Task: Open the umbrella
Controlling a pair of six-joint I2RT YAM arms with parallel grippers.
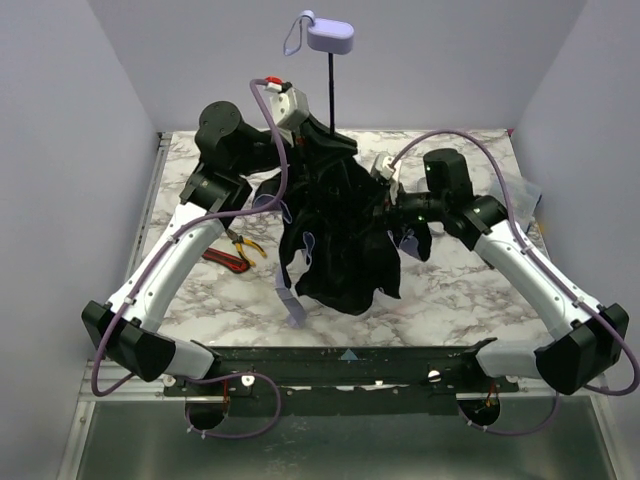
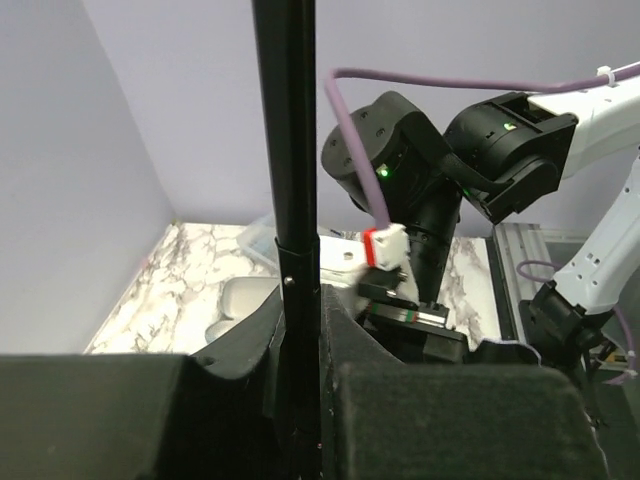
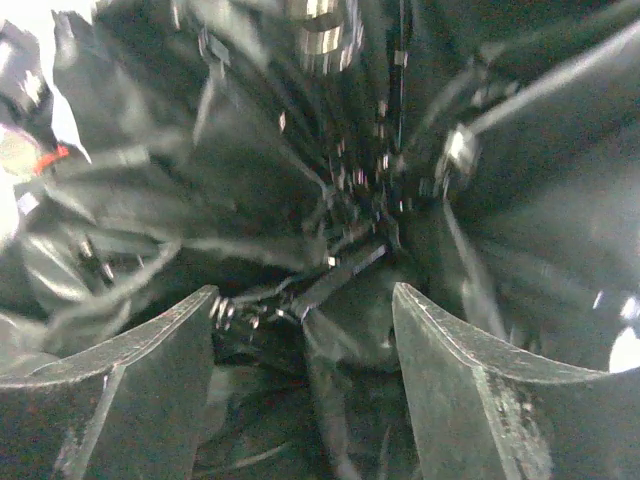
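- While the left gripper (image 2: 297, 385) is clenched on the thin black shaft (image 2: 285, 150), the compact black-lined umbrella (image 1: 335, 195) stands upright: long axis vertical through these jaws, small lavender handle (image 1: 330, 38) above, canopy (image 1: 350, 265) below.
- The right gripper (image 3: 300, 385) gapes, metal ribs (image 3: 345, 265) just ahead; I judge it nearer for pushing.
- Both arms reach forward, elbows bent.

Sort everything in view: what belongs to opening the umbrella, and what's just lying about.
Job in hand:
umbrella, standing upright
left pincer, shut on its shaft
right pincer, open among the black folds

Lying about:
pliers, yellow handles, on the table
pale item at the table's right edge, unclear what
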